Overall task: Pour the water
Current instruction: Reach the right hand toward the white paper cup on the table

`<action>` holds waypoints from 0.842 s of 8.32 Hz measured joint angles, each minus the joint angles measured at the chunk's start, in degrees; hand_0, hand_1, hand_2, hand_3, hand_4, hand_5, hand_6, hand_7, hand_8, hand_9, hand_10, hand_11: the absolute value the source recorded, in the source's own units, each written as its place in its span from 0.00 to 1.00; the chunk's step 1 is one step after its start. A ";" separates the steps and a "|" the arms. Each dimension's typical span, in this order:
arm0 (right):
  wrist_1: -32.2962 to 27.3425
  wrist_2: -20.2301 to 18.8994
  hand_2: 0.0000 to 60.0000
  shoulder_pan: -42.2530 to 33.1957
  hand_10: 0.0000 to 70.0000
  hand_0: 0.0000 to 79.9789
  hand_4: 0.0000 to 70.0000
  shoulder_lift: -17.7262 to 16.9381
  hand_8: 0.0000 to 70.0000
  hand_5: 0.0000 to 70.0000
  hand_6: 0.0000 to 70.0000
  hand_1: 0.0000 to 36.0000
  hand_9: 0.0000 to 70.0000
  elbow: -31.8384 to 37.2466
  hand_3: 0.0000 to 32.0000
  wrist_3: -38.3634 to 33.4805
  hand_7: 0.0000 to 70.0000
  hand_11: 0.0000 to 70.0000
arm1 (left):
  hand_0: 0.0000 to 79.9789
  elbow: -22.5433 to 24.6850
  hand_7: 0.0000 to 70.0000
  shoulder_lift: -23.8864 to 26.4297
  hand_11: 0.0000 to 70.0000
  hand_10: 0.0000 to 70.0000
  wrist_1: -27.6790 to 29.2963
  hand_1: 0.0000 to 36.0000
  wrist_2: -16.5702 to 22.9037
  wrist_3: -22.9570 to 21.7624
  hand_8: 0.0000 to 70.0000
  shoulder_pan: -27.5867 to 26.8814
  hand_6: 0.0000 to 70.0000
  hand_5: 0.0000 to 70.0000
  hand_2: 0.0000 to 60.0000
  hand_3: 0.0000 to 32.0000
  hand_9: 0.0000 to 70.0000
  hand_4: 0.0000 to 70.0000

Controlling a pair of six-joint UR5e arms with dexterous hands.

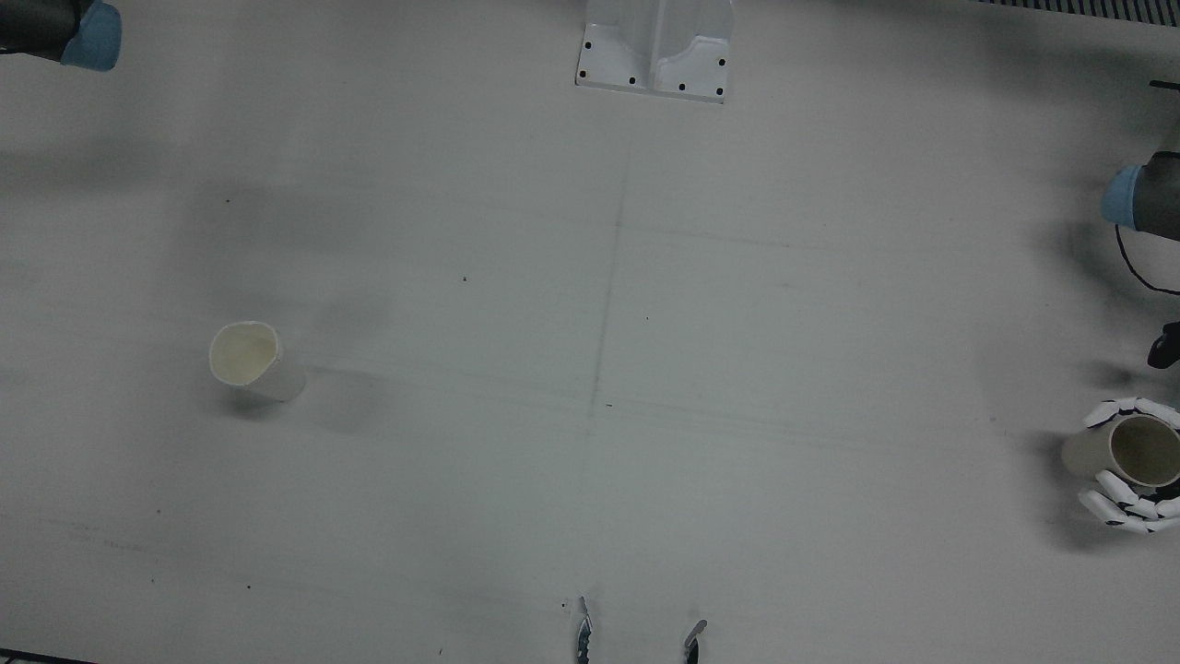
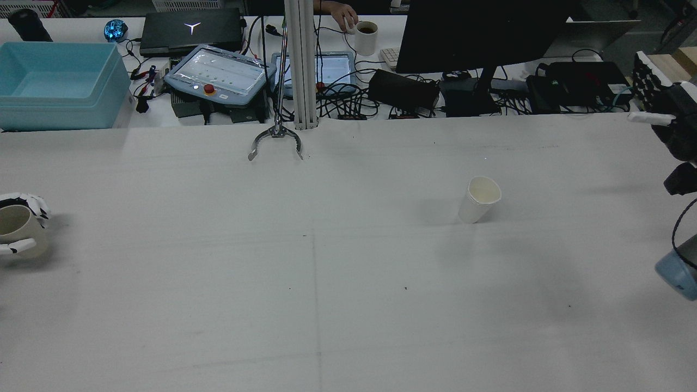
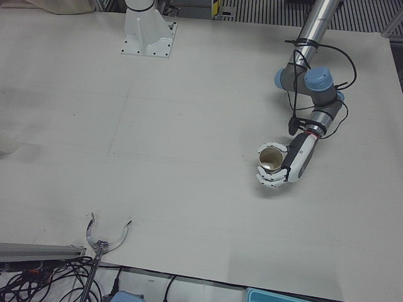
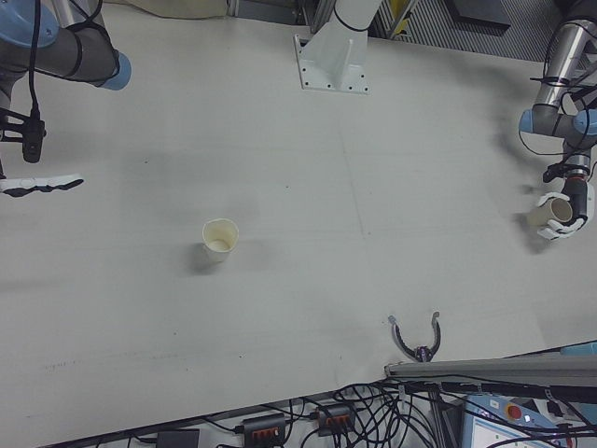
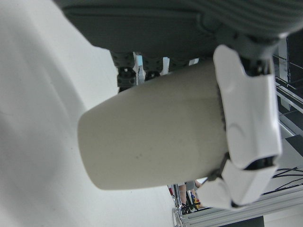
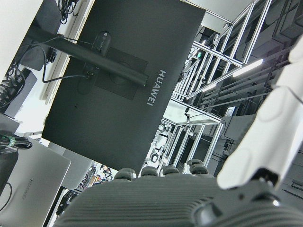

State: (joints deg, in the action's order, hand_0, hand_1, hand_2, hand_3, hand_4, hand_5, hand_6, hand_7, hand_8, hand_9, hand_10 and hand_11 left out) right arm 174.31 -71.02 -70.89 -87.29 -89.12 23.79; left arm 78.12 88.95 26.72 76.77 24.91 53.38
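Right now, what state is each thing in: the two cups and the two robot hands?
Held cup: upright, in the left hand, contents not visible.
Free cup: upright on the table, open top, nothing touching it; contents unclear.
Left hand: fingers closed round the held cup.
Right hand: raised off the table, fingers stretched out, holding nothing.

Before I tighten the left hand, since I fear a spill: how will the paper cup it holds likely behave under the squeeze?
The paper cup looks thin-walled, so it would probably buckle under a hard squeeze. The left hand wraps its upper half; the open rim likely deforms first. It seems light and tapered, so it might slip downward.
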 measured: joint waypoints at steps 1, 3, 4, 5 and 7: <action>0.00 0.02 0.06 0.48 0.00 0.55 0.03 0.04 0.00 0.07 0.00 0.26 0.00 0.00 0.00 0.16 0.00 0.00 | 0.75 0.21 0.60 -0.08 0.58 0.38 -0.03 0.83 0.02 -0.02 0.46 0.02 0.51 0.97 0.92 0.00 0.61 0.80; -0.11 2.56 0.05 5.31 0.00 0.56 0.00 0.06 0.00 0.03 0.00 0.28 0.00 0.04 0.00 1.36 0.00 0.00 | 0.76 0.90 0.61 -0.61 0.58 0.39 -0.56 0.85 0.07 -1.17 0.44 0.05 0.51 0.99 0.95 0.00 0.61 0.79; -0.16 5.91 0.06 9.56 0.00 0.57 0.00 0.01 0.00 0.01 0.00 0.31 0.00 0.34 0.00 1.82 0.00 0.00 | 0.75 1.10 0.60 -0.77 0.58 0.38 -0.83 0.84 0.10 -1.67 0.44 0.09 0.51 1.00 0.94 0.00 0.61 0.79; -0.92 9.61 0.05 14.41 0.00 0.57 0.00 0.69 0.00 0.00 0.00 0.32 0.00 2.00 0.00 2.05 0.00 0.00 | 0.75 1.15 0.60 -0.84 0.58 0.39 -1.01 0.84 0.12 -1.92 0.44 0.08 0.51 0.99 0.95 0.00 0.61 0.78; -5.51 15.51 0.05 21.78 0.00 0.58 0.00 2.08 0.00 0.02 0.00 0.34 0.00 6.20 0.00 1.81 0.00 0.00 | 0.75 1.19 0.60 -1.13 0.58 0.39 -1.18 0.84 0.10 -2.07 0.44 0.12 0.51 0.98 0.95 0.00 0.60 0.77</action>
State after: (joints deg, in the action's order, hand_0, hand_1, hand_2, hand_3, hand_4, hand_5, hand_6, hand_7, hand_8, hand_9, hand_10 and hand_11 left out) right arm 168.81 -55.51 -49.11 -85.20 -82.93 25.60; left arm 79.31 87.82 25.53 76.87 22.84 53.50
